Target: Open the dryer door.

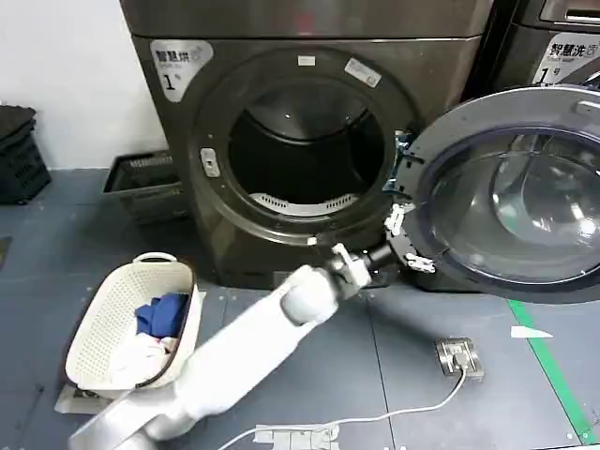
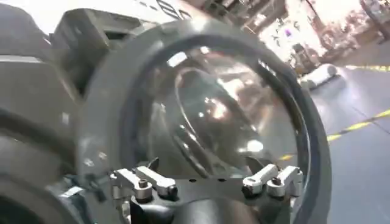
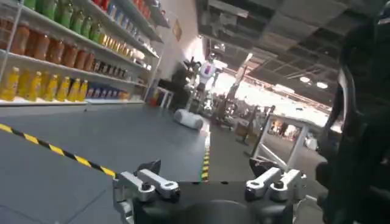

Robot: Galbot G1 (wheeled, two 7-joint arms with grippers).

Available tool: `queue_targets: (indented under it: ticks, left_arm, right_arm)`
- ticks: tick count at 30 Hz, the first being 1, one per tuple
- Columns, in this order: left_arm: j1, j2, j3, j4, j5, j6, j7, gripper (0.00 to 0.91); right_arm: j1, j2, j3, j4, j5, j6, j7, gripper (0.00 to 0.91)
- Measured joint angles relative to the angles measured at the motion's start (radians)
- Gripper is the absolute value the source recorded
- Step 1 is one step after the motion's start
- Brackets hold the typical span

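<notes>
The dryer door (image 1: 511,192) stands swung wide to the right of the dryer's round opening (image 1: 305,141), its dark grey inner face and clear bowl turned toward me. My left arm reaches up from the lower left, and my left gripper (image 1: 405,242) is at the door's lower hinge-side edge. In the left wrist view the door's clear bowl (image 2: 213,103) looms just ahead of the left gripper (image 2: 203,164), which is open with nothing between its fingers. My right gripper (image 3: 204,164) is open and empty, facing the room's floor and shelves away from the dryer.
A cream laundry basket (image 1: 131,323) with clothes sits on the floor at the lower left. A dark crate (image 1: 141,183) lies left of the dryer. A second machine (image 1: 553,47) stands behind the door. A small box with a cable (image 1: 457,356) and a green floor line (image 1: 553,375) lie at the right.
</notes>
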Motion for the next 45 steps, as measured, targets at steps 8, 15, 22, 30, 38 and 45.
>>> queue_targets:
  ticks: [8, 15, 22, 30, 38, 45]
  left_arm:
    - [0.145, 0.213, -0.141, -0.250, -0.116, 0.108, -0.072, 0.907]
    - [0.264, 0.386, -0.324, -0.405, -0.312, 0.278, -0.196, 0.907]
    - [0.438, 0.516, -0.560, -0.528, -0.626, 0.575, -0.384, 0.907]
    - [0.531, 0.573, -0.745, -0.570, -1.007, 0.809, -0.697, 0.907]
    - [0.602, 0.606, -0.858, -0.545, -1.339, 0.812, -0.914, 0.907]
    - [0.642, 0.637, -0.915, -0.481, -1.535, 0.811, -0.993, 0.907]
  right_arm:
    - [-0.004, -0.013, -0.002, -0.043, 0.007, 0.010, 0.001, 0.907]
    - [0.000, -0.015, -0.005, -0.039, 0.002, 0.006, 0.005, 0.907]
    - [-0.005, -0.016, -0.006, -0.042, 0.002, 0.009, 0.004, 0.907]
    - [0.008, -0.009, -0.035, -0.029, -0.010, 0.010, 0.003, 0.907]
    - [0.011, -0.007, -0.042, -0.029, -0.013, 0.013, 0.001, 0.907]
    - [0.008, -0.009, -0.043, -0.029, -0.013, 0.014, 0.000, 0.907]
